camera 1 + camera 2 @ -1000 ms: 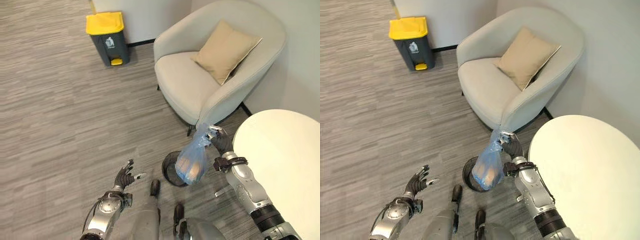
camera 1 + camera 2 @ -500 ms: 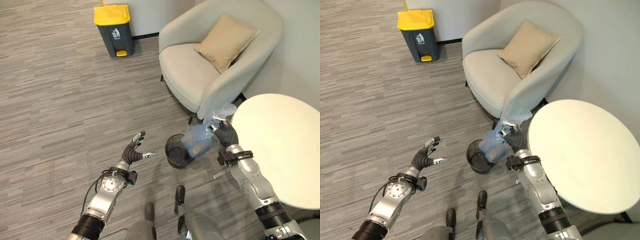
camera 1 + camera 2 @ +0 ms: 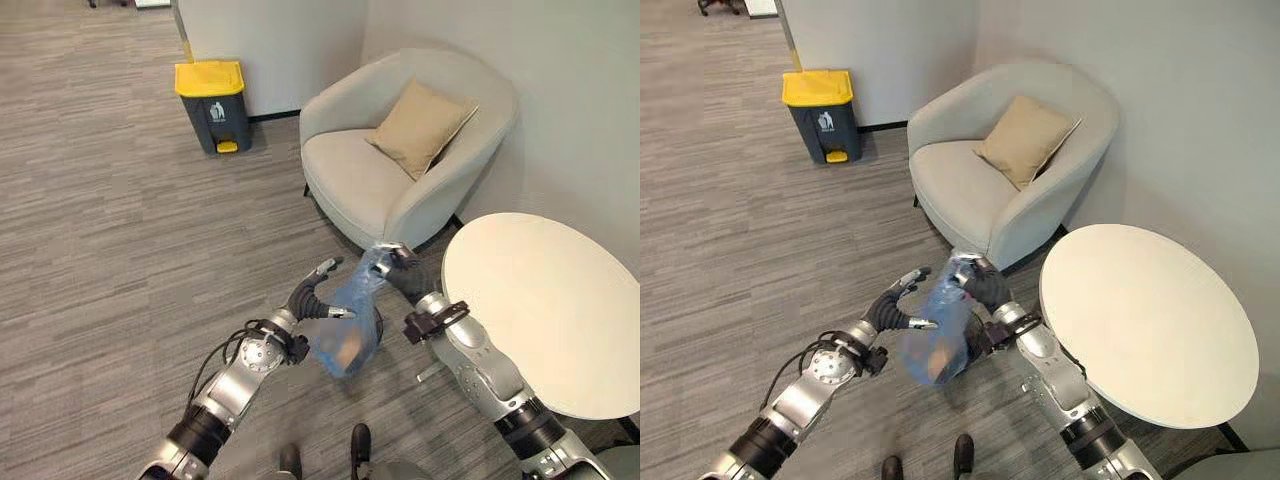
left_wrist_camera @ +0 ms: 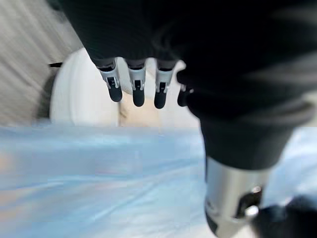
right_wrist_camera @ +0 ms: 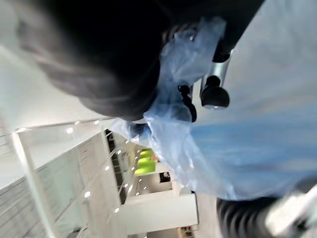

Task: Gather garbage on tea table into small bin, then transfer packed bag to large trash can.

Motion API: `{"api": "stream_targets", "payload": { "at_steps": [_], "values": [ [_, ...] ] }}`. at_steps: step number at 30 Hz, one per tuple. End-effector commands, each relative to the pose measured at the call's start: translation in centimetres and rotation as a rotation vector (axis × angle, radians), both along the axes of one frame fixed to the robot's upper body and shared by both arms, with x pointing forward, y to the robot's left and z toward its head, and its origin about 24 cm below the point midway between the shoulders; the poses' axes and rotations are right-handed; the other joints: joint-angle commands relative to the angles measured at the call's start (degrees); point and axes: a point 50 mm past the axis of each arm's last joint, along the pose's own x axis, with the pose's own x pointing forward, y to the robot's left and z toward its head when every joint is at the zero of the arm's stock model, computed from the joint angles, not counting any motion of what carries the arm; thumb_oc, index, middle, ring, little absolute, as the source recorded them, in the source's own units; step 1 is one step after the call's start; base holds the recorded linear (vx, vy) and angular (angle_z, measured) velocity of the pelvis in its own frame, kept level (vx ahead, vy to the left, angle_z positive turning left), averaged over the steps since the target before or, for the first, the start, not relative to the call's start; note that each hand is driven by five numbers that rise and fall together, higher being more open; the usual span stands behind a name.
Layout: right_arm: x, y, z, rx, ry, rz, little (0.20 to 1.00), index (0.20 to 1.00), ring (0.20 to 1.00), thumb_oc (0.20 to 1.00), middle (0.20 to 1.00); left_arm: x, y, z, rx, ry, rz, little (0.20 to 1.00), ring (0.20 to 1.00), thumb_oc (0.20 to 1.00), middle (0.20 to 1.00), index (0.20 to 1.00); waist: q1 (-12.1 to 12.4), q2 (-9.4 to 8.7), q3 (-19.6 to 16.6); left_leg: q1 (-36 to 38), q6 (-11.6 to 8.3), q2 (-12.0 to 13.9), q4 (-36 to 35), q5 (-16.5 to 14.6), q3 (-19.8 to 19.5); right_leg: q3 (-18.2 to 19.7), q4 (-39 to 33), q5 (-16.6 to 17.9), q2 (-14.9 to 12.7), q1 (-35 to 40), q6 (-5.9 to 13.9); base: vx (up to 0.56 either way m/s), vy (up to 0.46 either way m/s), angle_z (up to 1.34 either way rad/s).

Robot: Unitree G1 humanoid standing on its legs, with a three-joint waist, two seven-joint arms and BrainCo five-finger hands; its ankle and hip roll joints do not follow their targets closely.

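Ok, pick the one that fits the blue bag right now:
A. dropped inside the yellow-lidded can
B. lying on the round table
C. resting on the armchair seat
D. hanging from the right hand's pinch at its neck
D: the blue bag hangs from the right hand, whose fingers pinch its gathered neck, while the left hand reaches to its side.

The floor (image 3: 110,230) is grey carpet with a fine streaked, wood-like grain, evenly lit. Pale off-white walls (image 3: 1140,110) meet at a corner behind a light grey tub armchair (image 3: 400,160), which has dark legs and a tan square cushion (image 3: 420,125) leaning against its back. Beside the armchair stands a round cream-topped table (image 3: 1150,320). A dark skirting strip runs along the foot of the wall left of the armchair.
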Motion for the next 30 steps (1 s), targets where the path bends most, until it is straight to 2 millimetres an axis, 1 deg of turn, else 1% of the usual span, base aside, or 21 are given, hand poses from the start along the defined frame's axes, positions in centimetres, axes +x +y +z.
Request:
{"api": "stream_targets", "payload": {
  "at_steps": [1, 2, 4, 5, 6, 7, 8, 10, 11, 14, 16, 17, 18, 19, 20, 22, 25, 27, 30],
  "values": [
    [0.4, 1.7, 4.1, 0.163, -0.136, 0.055, 0.200, 0.200, 0.200, 0.200, 0.200, 0.9, -0.9, 0.4, 0.048, -0.080, 0.009, 1.000, 1.000, 1.000, 1.000, 1.000, -0.2, -0.83, -3.0, -0.3, -1.46, -1.0, 1.2, -4.9, -0.4, 0.0, 4.1, -9.2, -1.6, 1.5, 5.25, 0.00, 0.000, 0.00],
    [0.4, 1.7, 4.1, 0.163, -0.136, 0.055, 0.200, 0.200, 0.200, 0.200, 0.200, 0.9, -0.9, 0.5, 0.048, -0.081, 0.010, 1.000, 1.000, 1.000, 1.000, 1.000, -0.2, -0.82, -3.0, -0.2, -1.46, -1.0, 1.2, -4.9, -0.4, 0.0, 4.1, -9.2, -1.6, 1.6, 5.25, 0.00, 0.000, 0.00],
    [0.2, 2.7, 4.7, 0.201, -0.139, 0.097, 0.200, 0.200, 0.200, 0.200, 0.200, 1.1, -1.2, 0.4, 0.075, -0.090, 0.009, 1.000, 1.000, 1.000, 1.000, 1.000, -0.2, -0.87, -3.2, 0.1, -1.47, -1.0, 0.9, -5.0, -0.4, 0.1, 3.8, -9.2, -1.6, 1.9, 5.23, 0.00, 0.000, 0.00],
    [-0.3, 4.1, 5.7, 0.247, -0.157, 0.168, 0.200, 0.200, 0.200, 0.200, 0.200, 1.2, -1.8, 0.0, 0.091, -0.078, -0.001, 1.000, 1.000, 1.000, 1.000, 1.000, -0.3, -0.93, -3.4, 0.5, -1.50, -0.8, 0.7, -4.9, -0.3, 0.1, 3.6, -9.2, -1.4, 2.2, 5.15, 0.02, -0.002, -0.04],
    [-0.3, 4.1, 5.8, 0.247, -0.157, 0.168, 0.200, 0.200, 0.200, 0.200, 0.200, 1.2, -1.8, 0.0, 0.091, -0.078, -0.001, 1.000, 1.000, 1.000, 1.000, 1.000, -0.3, -0.93, -3.4, 0.5, -1.50, -0.8, 0.7, -4.9, -0.3, 0.1, 3.6, -9.2, -1.4, 2.3, 5.15, 0.02, -0.006, -0.05],
    [-0.4, 4.6, 6.1, 0.264, -0.157, 0.191, 0.200, 0.200, 0.200, 0.200, 0.200, 1.2, -2.0, -0.2, 0.098, -0.073, -0.004, 1.000, 1.000, 1.000, 1.000, 1.000, -0.3, -0.94, -3.5, 0.6, -1.52, -0.7, 0.6, -4.9, -0.3, 0.1, 3.6, -9.2, -1.4, 2.4, 5.15, 0.00, 0.000, 0.00],
    [-0.7, 5.4, 6.9, 0.304, -0.167, 0.232, 0.200, 0.200, 0.200, 0.200, 0.200, 1.2, -2.2, -0.6, 0.109, -0.063, 0.003, 1.000, 1.000, 1.000, 1.000, 1.000, -0.2, -1.02, -3.5, 0.7, -1.58, -0.7, 0.5, -4.8, -0.3, 0.2, 3.5, -9.0, -1.4, 2.4, 5.10, 0.00, 0.000, 0.00],
    [-0.8, 5.8, 7.3, 0.320, -0.171, 0.253, 0.200, 0.200, 0.200, 0.200, 0.200, 1.1, -2.2, -0.7, 0.110, -0.060, 0.006, 1.000, 1.000, 1.000, 1.000, 1.000, -0.1, -1.05, -3.5, 0.7, -1.57, -0.7, 0.4, -4.8, -0.2, 0.2, 3.4, -9.0, -1.4, 2.4, 5.10, 0.00, 0.000, 0.00],
    [-1.2, 6.7, 8.1, 0.368, -0.172, 0.294, 0.200, 0.200, 0.200, 0.200, 0.200, 1.0, -2.1, -1.3, 0.112, -0.040, 0.026, 1.000, 1.000, 1.000, 1.000, 1.000, 0.2, -1.16, -3.6, 0.7, -1.57, -0.6, 0.4, -4.7, -0.2, 0.1, 3.3, -8.9, -1.4, 2.4, 5.06, 0.00, 0.000, 0.00],
    [-1.7, 8.0, 9.1, 0.413, -0.179, 0.349, 0.200, 0.200, 0.200, 0.200, 0.200, 0.8, -2.2, -2.2, 0.092, 0.009, 0.048, 1.000, 1.000, 1.000, 1.000, 1.000, 0.5, -1.25, -3.6, 0.7, -1.59, -0.5, 0.3, -4.5, -0.2, 0.1, 3.3, -8.8, -1.4, 2.4, 4.92, 0.00, 0.000, 0.00],
    [-2.2, 9.7, 9.8, 0.453, -0.174, 0.398, 0.200, 0.200, 0.200, 0.200, 0.200, 1.0, -3.0, -2.7, 0.064, 0.046, 0.067, 1.000, 1.000, 1.000, 1.000, 1.000, 0.7, -1.32, -3.6, 0.5, -1.60, -0.5, 0.3, -4.3, -0.4, 0.0, 3.5, -8.8, -1.3, 2.4, 4.75, 0.00, 0.000, 0.00],
    [-2.2, 9.7, 9.8, 0.452, -0.174, 0.398, 0.200, 0.200, 0.200, 0.200, 0.200, 1.0, -3.1, -2.7, 0.063, 0.046, 0.067, 1.000, 1.000, 1.000, 1.000, 1.000, 0.7, -1.31, -3.5, 0.5, -1.60, -0.5, 0.3, -4.3, -0.5, 0.0, 3.5, -8.9, -1.4, 2.4, 4.75, 0.00, 0.000, 0.00],
    [-2.5, 10.4, 9.9, 0.450, -0.171, 0.421, 0.200, 0.200, 0.200, 0.200, 0.200, 1.2, -3.5, -2.5, 0.062, 0.041, 0.062, 1.000, 1.000, 1.000, 1.000, 1.000, 0.8, -1.30, -3.5, 0.5, -1.60, -0.5, 0.3, -4.2, -0.6, 0.0, 3.6, -8.9, -1.4, 2.3, 4.69, 0.00, 0.000, 0.00],
    [-2.8, 10.9, 9.9, 0.441, -0.171, 0.440, 0.200, 0.200, 0.200, 0.200, 0.200, 1.4, -4.1, -2.0, 0.053, 0.019, 0.057, 0.812, 0.812, 0.812, 0.812, 0.812, 0.9, -1.29, -3.5, 0.4, -1.62, -0.5, 0.3, -4.2, -0.7, -0.2, 3.6, -8.9, -1.4, 2.3, 4.63, 0.00, 0.000, 0.00],
    [-2.8, 10.9, 9.9, 0.441, -0.172, 0.440, 0.200, 0.200, 0.200, 0.200, 0.200, 1.4, -4.1, -2.0, 0.053, 0.019, 0.057, 0.200, 0.200, 0.200, 0.200, 0.200, 0.8, -1.28, -3.4, 0.4, -1.62, -0.5, 0.3, -4.2, -0.7, -0.2, 3.6, -8.9, -1.4, 2.4, 4.63, 0.00, 0.000, 0.00],
    [-3.0, 11.2, 9.7, 0.415, -0.174, 0.457, 0.200, 0.200, 0.200, 0.200, 0.200, 1.7, -4.5, -1.2, 0.022, -0.011, 0.048, 0.200, 0.200, 0.200, 0.200, 0.200, 0.9, -1.26, -3.5, 0.4, -1.62, -0.5, 0.3, -4.1, -0.8, -0.3, 3.6, -9.0, -1.4, 2.4, 4.61, 0.00, 0.000, 0.00],
    [-3.0, 10.9, 8.8, 0.374, -0.164, 0.453, 0.200, 0.200, 0.200, 0.200, 0.200, 2.3, -4.3, 0.5, -0.030, -0.069, 0.066, 0.200, 0.200, 0.200, 0.200, 0.200, 0.7, -1.06, -3.5, 0.5, -1.69, -0.5, 0.2, -4.1, -0.7, -0.4, 3.4, -8.9, -1.6, 2.6, 4.70, 0.00, 0.000, 0.00],
    [-3.0, 10.8, 8.5, 0.366, -0.157, 0.448, 0.200, 0.200, 0.200, 0.200, 0.200, 2.4, -4.2, 0.9, -0.047, -0.080, 0.074, 0.200, 0.200, 0.200, 0.200, 0.200, 0.7, -1.00, -3.5, 0.5, -1.69, -0.5, 0.2, -4.0, -0.7, -0.5, 3.4, -8.8, -1.6, 2.6, 4.72, 0.00, 0.000, 0.00],
    [-2.6, 9.7, 7.0, 0.299, -0.141, 0.410, 0.200, 0.200, 0.200, 0.200, 0.200, 2.5, -3.3, 2.4, -0.127, -0.118, 0.095, 0.200, 0.200, 0.200, 0.200, 0.200, 0.6, -0.82, -3.6, 0.6, -1.69, -0.5, 0.1, -4.0, -0.8, -0.5, 3.3, -8.7, -1.7, 2.6, 4.84, 0.00, 0.000, 0.00]
  ]
}}
